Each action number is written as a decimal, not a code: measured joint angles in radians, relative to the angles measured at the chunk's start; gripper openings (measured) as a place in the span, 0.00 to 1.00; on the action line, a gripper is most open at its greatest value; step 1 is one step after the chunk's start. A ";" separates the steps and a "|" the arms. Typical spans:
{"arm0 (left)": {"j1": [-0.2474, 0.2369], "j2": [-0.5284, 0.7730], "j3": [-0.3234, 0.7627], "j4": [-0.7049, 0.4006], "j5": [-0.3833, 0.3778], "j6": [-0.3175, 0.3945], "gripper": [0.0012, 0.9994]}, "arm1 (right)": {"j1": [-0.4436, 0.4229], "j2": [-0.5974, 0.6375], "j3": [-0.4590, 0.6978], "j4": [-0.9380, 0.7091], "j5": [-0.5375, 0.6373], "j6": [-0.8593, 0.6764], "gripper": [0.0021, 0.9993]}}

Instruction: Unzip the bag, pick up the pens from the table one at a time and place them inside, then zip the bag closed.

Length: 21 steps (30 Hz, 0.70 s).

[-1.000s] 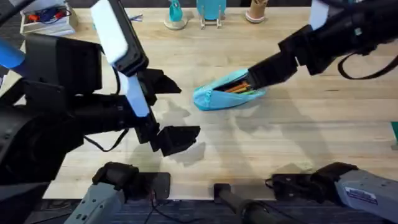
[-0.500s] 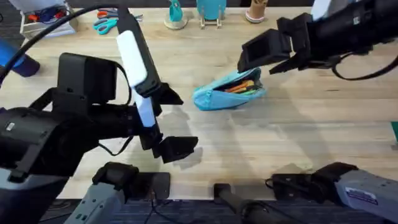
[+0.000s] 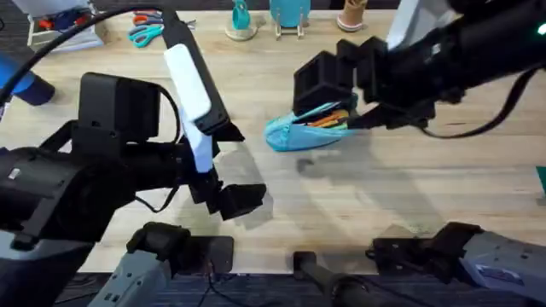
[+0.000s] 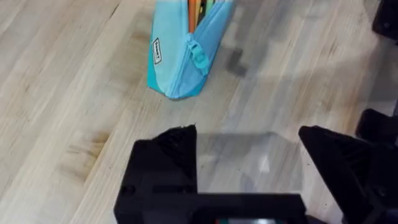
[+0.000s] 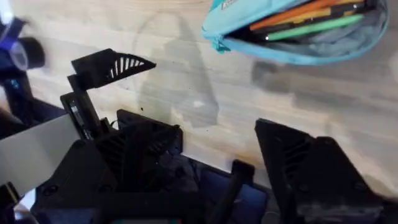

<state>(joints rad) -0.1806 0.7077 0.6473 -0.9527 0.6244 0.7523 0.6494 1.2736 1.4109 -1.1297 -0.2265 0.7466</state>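
The bag [image 3: 305, 131] is seen lying unzipped on the table [image 3: 409, 183], with the pens [image 5: 311, 20] inside it. The right gripper [image 5: 217, 155] is held above it, fingers apart and empty. The left gripper [image 4: 249, 162], likewise spread and empty, is positioned near the bag's zipper end.

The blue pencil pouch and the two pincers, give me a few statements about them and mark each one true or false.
1. The bag is unzipped. True.
2. The pens lie on the bare table. False: the orange and green pens are inside the bag.
3. The left pincer is shut on the bag. False: it is open, over bare wood short of the bag's end.
4. The right pincer is open and holds nothing. True.
5. Scissors lie inside the bag. False: they lie at the table's far left edge.
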 joint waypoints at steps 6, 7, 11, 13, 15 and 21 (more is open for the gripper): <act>0.000 0.000 0.000 0.000 -0.001 0.000 1.00 | 0.118 0.008 0.000 0.002 0.110 0.172 1.00; 0.000 0.000 0.000 0.000 -0.001 0.000 1.00 | 0.131 0.017 0.000 0.004 0.119 0.195 1.00; 0.000 0.000 0.000 0.000 -0.002 0.000 1.00 | 0.163 0.078 0.000 0.007 0.141 0.262 1.00; 0.000 0.000 0.000 0.000 -0.004 0.000 1.00 | 0.172 0.112 0.000 0.008 0.148 0.286 1.00; 0.000 0.000 0.000 0.000 -0.007 0.000 1.00 | 0.183 0.144 0.000 0.015 0.156 0.305 1.00; 0.000 0.000 0.000 0.000 -0.012 0.000 1.00 | 0.243 0.198 0.000 0.059 0.238 0.337 1.00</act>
<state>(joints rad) -0.1806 0.7078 0.6476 -0.9529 0.6125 0.7525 0.8928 1.4716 1.4113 -1.0712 0.0118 1.0839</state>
